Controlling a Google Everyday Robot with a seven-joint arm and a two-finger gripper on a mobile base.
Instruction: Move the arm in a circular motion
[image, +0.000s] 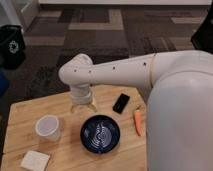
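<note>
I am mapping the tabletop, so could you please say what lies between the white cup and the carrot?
The camera view shows the dark blue bowl between cup and carrot; the gripper is just behind it.

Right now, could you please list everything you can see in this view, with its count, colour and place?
table: one, light wood, lower left of the view
cup: one, white, left part of the table
bowl: one, dark blue with pale swirls, middle front of the table
flat device: one, black, possibly a phone, on the table right of the gripper
carrot: one, orange, right of the bowl
square pad: one, white, front left corner of the table
bin: one, black with a recycling mark, on the floor at upper left
carpet: one, dark patterned, beyond the table
arm: one, cream-white, reaching in from the right over the table
gripper: one, yellowish, hanging from the wrist above the table's far side
</note>
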